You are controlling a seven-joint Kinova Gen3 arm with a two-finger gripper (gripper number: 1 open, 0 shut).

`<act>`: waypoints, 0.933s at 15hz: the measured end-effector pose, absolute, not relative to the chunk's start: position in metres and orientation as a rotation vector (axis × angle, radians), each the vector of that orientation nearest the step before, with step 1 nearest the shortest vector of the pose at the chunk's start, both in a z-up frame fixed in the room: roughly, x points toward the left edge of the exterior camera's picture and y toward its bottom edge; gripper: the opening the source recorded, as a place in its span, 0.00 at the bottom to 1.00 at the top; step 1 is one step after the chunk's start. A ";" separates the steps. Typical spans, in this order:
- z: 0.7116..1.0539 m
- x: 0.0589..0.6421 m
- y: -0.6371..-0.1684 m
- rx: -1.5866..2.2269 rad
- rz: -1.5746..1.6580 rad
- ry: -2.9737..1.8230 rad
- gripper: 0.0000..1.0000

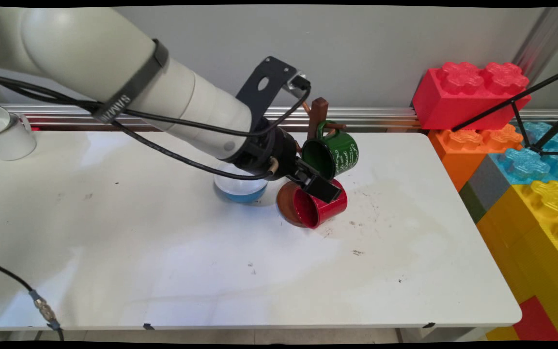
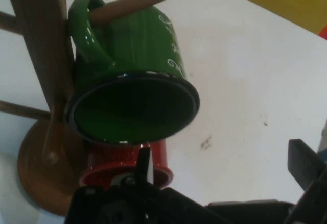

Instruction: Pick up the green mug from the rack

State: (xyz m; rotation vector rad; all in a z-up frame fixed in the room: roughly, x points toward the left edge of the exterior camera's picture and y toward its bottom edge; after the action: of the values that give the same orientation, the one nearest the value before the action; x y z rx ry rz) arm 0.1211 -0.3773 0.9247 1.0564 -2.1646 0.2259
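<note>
A brown wooden mug tree (image 1: 318, 109) (image 2: 36, 40) stands at the back middle of the white table (image 1: 162, 252). On one of its pegs a green mug (image 1: 342, 152) (image 2: 133, 81) hangs by the handle, mouth towards the hand camera. Below it a red mug (image 1: 330, 211) (image 2: 110, 162) hangs tilted from a lower peg over the tree's round base (image 1: 285, 203). My gripper (image 1: 315, 180) (image 2: 225, 168) is open just above the red mug. One finger (image 2: 144, 165) is above its rim, and the other finger (image 2: 306, 165) stands well apart from it over bare table.
A clear bowl with a blue bottom (image 1: 240, 190) sits just left of the tree, partly under the wrist. A white mug (image 1: 5, 133) stands at the far left. Big toy bricks, red (image 1: 470, 92) and yellow (image 1: 535, 218), line the table's right side.
</note>
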 end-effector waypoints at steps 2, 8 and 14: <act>0.920 0.118 -0.380 1.056 0.238 -2.153 1.00; 0.908 0.108 -0.388 1.053 0.264 -2.121 1.00; 0.897 0.098 -0.395 1.053 0.284 -2.093 1.00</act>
State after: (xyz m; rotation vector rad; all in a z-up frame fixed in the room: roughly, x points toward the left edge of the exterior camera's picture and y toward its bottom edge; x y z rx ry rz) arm 0.0985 -0.3949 0.8967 1.0528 -2.0925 0.2838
